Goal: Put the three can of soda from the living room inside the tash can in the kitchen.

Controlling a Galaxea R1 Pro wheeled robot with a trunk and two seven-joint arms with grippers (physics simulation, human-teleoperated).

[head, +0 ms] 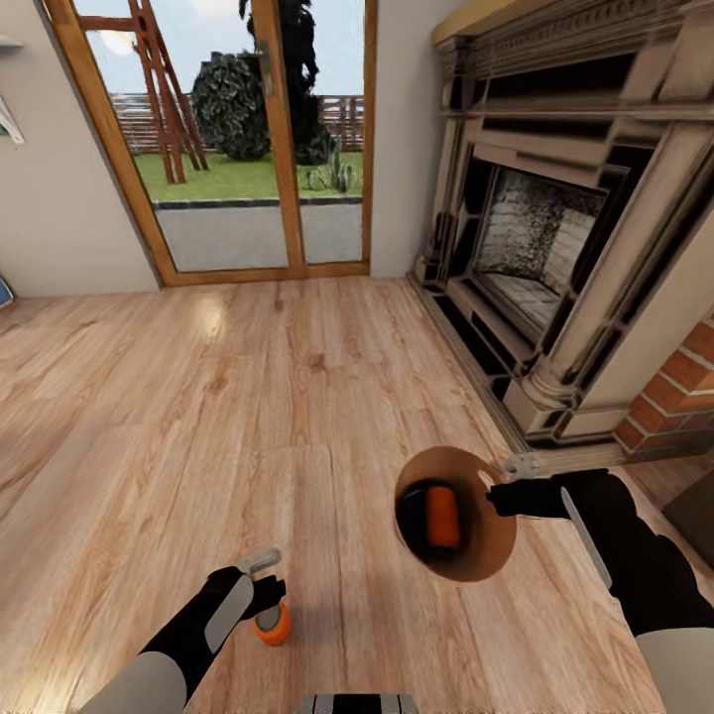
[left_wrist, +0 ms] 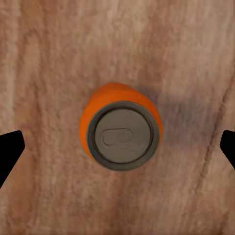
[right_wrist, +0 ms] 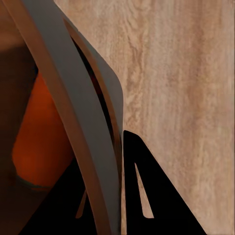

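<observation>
Left wrist view: orange can top, no legible writing.

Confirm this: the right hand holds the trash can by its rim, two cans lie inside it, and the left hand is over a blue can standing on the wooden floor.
One thing is off: the can under the left hand is orange, not blue, as the left wrist view shows. The right hand does grip the trash can rim, with an orange can and a dark one inside.

One can stands on the floor at left — two more lie inside the bin, right of it.
</observation>
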